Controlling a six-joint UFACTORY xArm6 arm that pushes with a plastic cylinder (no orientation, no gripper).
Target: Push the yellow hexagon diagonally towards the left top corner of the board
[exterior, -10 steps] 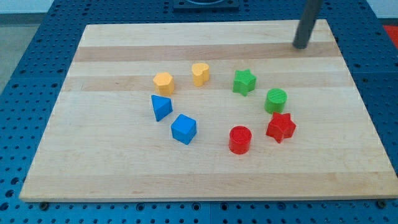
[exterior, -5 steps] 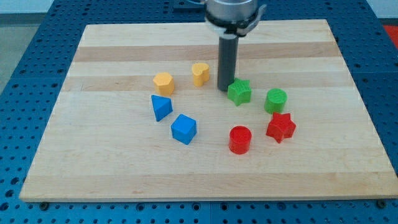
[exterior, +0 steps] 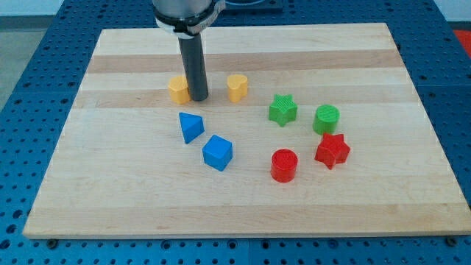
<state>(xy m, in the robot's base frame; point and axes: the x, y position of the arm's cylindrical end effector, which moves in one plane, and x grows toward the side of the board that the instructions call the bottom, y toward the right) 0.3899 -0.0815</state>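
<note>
You'll find my tip (exterior: 199, 98) down on the table (exterior: 243, 202) in the upper left-centre of the frame, pressed against the right side of the yellow hexagon (exterior: 177, 89) — the rod rises straight from there toward the top edge. The tool is a plain rod with nothing that opens or closes, so it has hold of nothing; it only touches the hexagon's side. The hexagon sits left of the rod, in the upper left part of the ring of blocks. Just to the right of the rod, apart from it, stands a second yellow block (exterior: 236, 87) whose shape looks like a heart. Below the tip lie the blue triangular block (exterior: 190, 126) and, lower and to its right, the blue cube (exterior: 218, 152). On the right half you see the green star (exterior: 282, 110), the green cylinder (exterior: 327, 118), the red star (exterior: 333, 151) just beneath it — and the red cylinder (exterior: 284, 165) to that star's left.
</note>
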